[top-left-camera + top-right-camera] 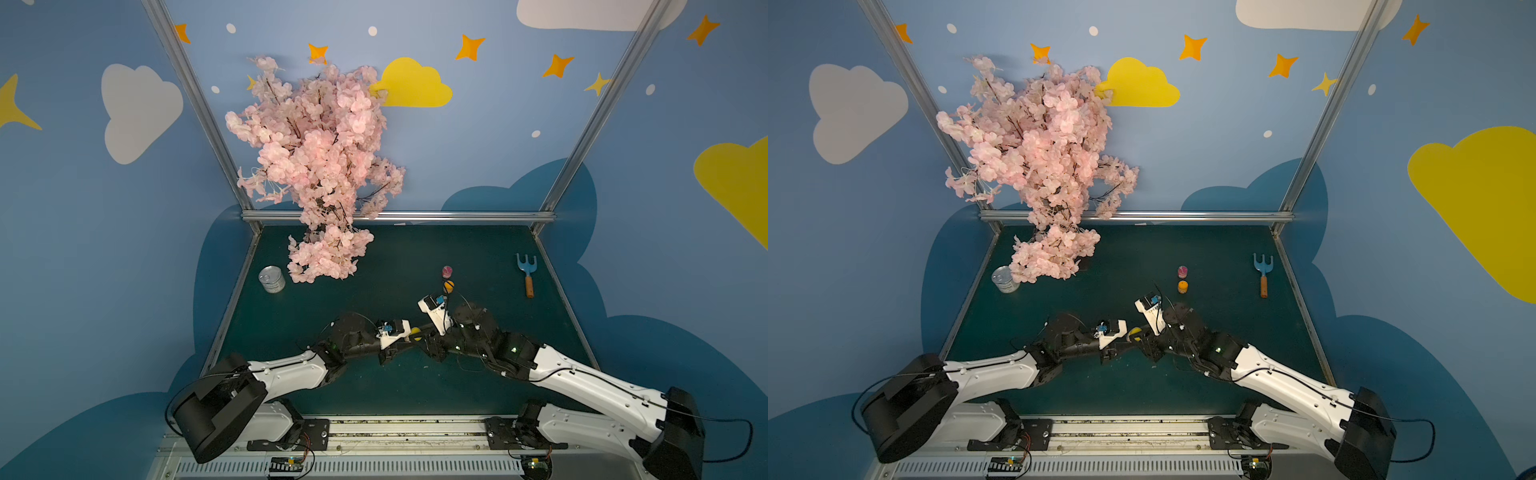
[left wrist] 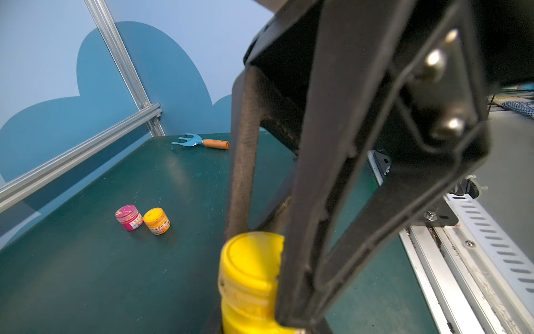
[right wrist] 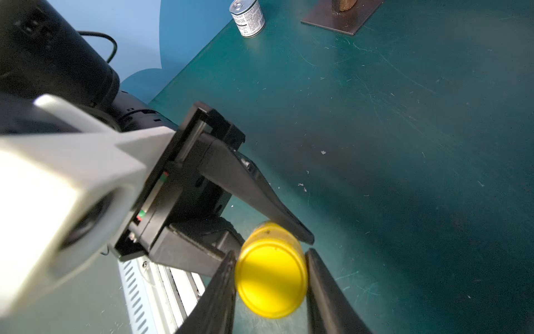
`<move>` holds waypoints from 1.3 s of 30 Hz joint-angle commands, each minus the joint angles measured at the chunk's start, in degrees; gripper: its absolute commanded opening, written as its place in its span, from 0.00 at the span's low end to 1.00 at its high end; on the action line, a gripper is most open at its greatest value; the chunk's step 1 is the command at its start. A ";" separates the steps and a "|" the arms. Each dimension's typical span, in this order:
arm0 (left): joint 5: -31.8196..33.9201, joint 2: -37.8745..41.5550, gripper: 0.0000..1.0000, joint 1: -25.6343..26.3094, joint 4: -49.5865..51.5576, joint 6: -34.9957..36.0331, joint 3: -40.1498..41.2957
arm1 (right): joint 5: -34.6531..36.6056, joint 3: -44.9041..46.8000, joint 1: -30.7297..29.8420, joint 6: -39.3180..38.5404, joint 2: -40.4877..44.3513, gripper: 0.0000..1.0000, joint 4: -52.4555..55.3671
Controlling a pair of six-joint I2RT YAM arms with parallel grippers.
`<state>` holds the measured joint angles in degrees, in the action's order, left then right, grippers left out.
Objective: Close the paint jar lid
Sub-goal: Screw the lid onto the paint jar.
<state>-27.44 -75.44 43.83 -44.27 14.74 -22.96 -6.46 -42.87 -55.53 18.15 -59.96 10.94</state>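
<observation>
A small yellow paint jar [image 1: 415, 331] hangs just above the table's front middle, between my two grippers. My left gripper [image 3: 274, 241] is shut on the jar's body, one finger on each side. The yellow lid [image 3: 271, 282] sits on the jar's mouth and faces the right wrist camera. My right gripper [image 3: 270, 289] has closed onto the lid, with both fingers against its rim. In the left wrist view the jar [image 2: 248, 283] shows its lid and neck, and a right gripper finger [image 2: 318, 231] lies along its side. In both top views the grippers largely hide the jar [image 1: 1134, 331].
A pink jar [image 1: 447, 271] and an orange jar [image 1: 448, 286] stand capped just behind the grippers. A blue hand rake [image 1: 527, 274] lies at the back right. A tin can [image 1: 272, 279] and a pink blossom tree [image 1: 320, 166] stand at the back left.
</observation>
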 commanded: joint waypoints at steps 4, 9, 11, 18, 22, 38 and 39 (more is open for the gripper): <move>-0.75 -0.67 0.32 -0.09 -0.38 -0.07 -1.03 | 0.39 -1.69 0.24 -0.71 1.33 0.46 -0.58; -0.88 -0.67 0.32 -0.20 -0.38 -0.16 -1.03 | 0.92 -1.19 0.24 -1.11 2.04 0.41 -0.66; -0.86 -0.63 0.32 -0.25 -0.38 -0.16 -1.04 | 0.92 -1.16 0.24 -1.02 1.98 0.38 -0.48; -0.81 -0.68 0.32 -0.25 -0.38 -0.17 -1.03 | 1.36 -1.75 0.24 -0.67 0.18 0.52 0.56; -0.77 -0.59 0.31 -0.24 -0.36 -0.13 -0.97 | 1.71 -2.04 0.24 -0.49 -0.41 0.52 1.07; -3.08 -0.53 0.31 -0.25 -0.54 0.20 -0.87 | 1.14 -1.95 0.24 -4.36 2.38 0.26 1.90; -3.75 -0.26 0.31 -0.26 -1.00 0.14 -0.66 | 1.54 -1.92 0.24 -4.61 2.48 0.25 2.19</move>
<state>-28.23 -76.03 43.77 -44.42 14.81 -23.05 -5.39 -42.98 -55.53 16.14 -59.02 12.08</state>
